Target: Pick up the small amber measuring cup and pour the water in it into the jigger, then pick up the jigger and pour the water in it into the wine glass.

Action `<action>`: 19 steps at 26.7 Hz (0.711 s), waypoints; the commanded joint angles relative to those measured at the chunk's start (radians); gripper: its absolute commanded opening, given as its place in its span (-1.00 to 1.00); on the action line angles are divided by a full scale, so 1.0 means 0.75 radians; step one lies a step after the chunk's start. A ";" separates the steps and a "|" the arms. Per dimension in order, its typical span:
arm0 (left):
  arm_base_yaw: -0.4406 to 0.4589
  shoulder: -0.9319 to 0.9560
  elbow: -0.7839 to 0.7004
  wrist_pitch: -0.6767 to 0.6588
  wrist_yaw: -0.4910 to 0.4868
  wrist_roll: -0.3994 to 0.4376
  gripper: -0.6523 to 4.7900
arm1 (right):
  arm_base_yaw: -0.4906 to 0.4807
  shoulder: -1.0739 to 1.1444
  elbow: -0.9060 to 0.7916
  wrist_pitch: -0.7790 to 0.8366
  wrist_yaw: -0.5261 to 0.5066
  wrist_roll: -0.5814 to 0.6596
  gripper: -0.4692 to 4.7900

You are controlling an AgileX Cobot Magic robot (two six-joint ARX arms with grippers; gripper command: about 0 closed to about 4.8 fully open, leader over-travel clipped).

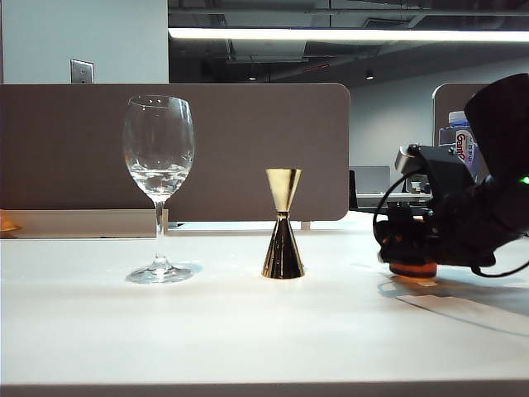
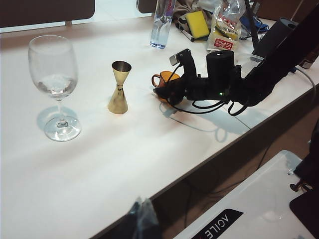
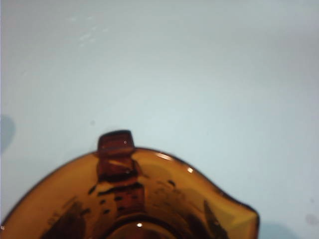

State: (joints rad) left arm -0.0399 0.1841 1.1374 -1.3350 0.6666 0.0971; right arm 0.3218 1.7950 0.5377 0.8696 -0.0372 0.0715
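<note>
Now | right gripper (image 2: 167, 92) down around small amber measuring cup (image 3: 134, 199), grip unclear | jigger (image 1: 283, 225) upright, left of cup | left gripper shut, empty

An open-plan office — a brown fabric desk partition (image 1: 248, 149) stands along the white desk's (image 1: 248, 331) far edge, beneath a long fluorescent ceiling light (image 1: 347, 35) and exposed ceiling ducts (image 1: 273, 50).

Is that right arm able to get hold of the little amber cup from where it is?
Probably yes. The right gripper is down at the small amber measuring cup, which fills the right wrist view. Nothing stands between them; the jigger is off to the side. Whether the jaws grip it isn't visible.
</note>
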 commanded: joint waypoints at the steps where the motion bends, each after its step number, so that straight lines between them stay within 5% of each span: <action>1: 0.002 0.002 0.005 0.016 0.005 0.001 -0.77 | 0.001 -0.007 0.048 -0.004 0.022 -0.007 -0.32; 19: 0.002 0.002 0.005 0.016 0.005 0.001 -0.77 | 0.130 -0.091 0.633 -0.651 0.086 -0.144 -0.59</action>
State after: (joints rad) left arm -0.0399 0.1841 1.1378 -1.3350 0.6666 0.0971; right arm 0.4141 1.7359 0.9886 0.3912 0.0265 -0.0330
